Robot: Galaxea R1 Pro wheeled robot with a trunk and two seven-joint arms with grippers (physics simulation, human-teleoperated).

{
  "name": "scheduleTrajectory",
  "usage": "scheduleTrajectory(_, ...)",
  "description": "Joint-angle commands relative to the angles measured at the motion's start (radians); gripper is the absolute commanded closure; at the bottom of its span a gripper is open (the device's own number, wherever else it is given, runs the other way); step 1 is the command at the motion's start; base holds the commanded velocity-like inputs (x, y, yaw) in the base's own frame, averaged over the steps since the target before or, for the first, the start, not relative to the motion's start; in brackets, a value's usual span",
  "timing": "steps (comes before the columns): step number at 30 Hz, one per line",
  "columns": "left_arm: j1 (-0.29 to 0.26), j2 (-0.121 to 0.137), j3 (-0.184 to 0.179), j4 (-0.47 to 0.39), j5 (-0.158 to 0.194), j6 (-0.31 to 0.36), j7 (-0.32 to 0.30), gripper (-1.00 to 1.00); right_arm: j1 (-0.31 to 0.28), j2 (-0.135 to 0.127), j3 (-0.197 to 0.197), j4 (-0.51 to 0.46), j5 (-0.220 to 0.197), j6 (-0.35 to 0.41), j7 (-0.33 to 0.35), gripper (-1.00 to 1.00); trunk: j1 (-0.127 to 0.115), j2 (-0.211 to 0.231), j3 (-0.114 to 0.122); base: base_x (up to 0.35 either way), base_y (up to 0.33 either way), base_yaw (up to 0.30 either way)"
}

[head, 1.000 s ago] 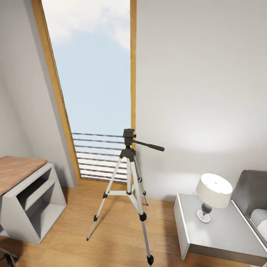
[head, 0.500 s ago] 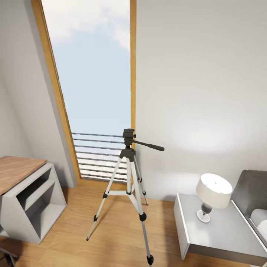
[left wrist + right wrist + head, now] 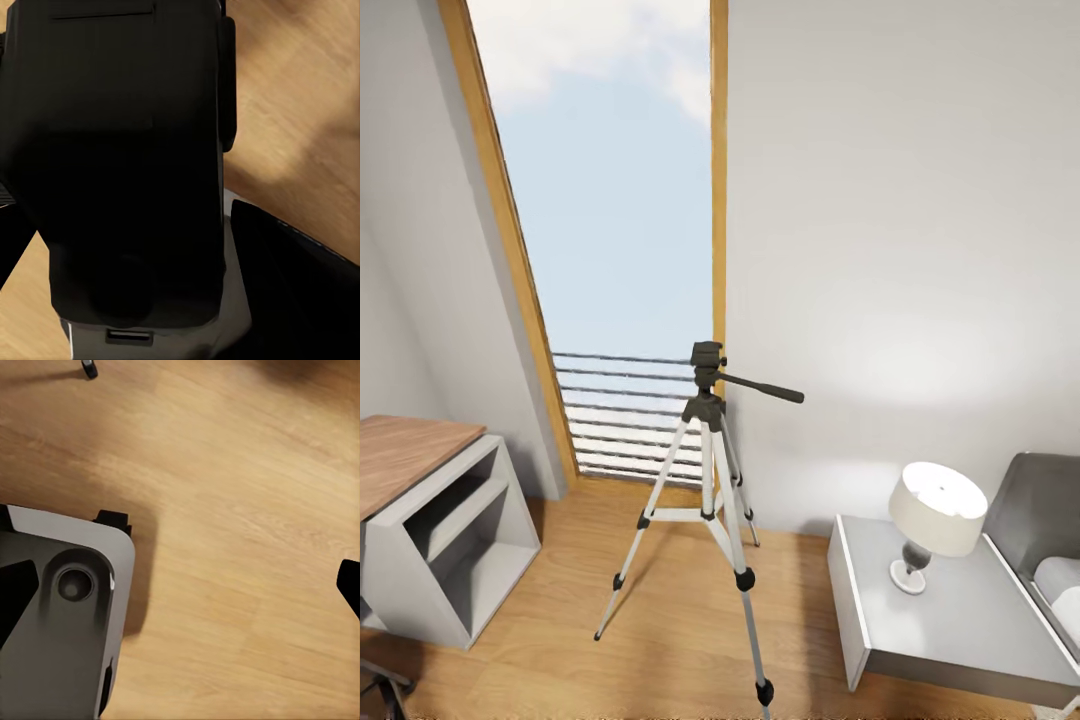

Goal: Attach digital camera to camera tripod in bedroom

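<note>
Bedroom corner, read from left to right in the head view: a white shelf unit (image 3: 445,545) with a wood top stands on the light plank floor (image 3: 660,640) against the pale grey wall. Beside it rises the tall wood-framed window (image 3: 610,230), sky behind it and a slatted railing across its lower part. Standing before the window's right edge is the camera tripod (image 3: 708,500), upright on three splayed silver legs with black joints and feet; its black head is bare on top, and the long pan handle points toward the right. Further right, a white nightstand (image 3: 960,640) carries a lamp (image 3: 932,520) with a pale drum shade, and the grey bed (image 3: 1045,540) sits at the edge just beyond it.

In the left wrist view, the digital camera (image 3: 127,157) is a large matte black box very close to the lens, above the plank floor and held apart from the tripod. It sits at the left gripper, whose dark fingers show at either side of it, but the grip itself cannot be read.

The right wrist view looks down on the floor and a grey part of the robot base (image 3: 64,622). The right gripper (image 3: 180,589) shows two dark fingertips (image 3: 16,585) spread wide apart, with nothing between them.
</note>
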Motion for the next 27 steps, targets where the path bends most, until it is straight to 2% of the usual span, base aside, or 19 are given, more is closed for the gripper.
scheduleTrajectory(1, -0.001, 0.0, -0.01, -0.002, 0.003, -0.003, 0.002, 1.0, -0.002, -0.001, 0.003, 0.003, 0.002, -0.006, 0.002, -1.0, 0.0, -0.002, -0.003, 0.0, 0.0, 0.0)
scheduleTrajectory(27, 0.0, 0.01, -0.015, -0.008, -0.011, -0.003, 0.002, 1.0, -0.002, 0.005, 0.002, 0.003, 0.0, -0.01, 0.0, -1.0, 0.0, -0.002, -0.045, 0.0, 0.0, 0.0)
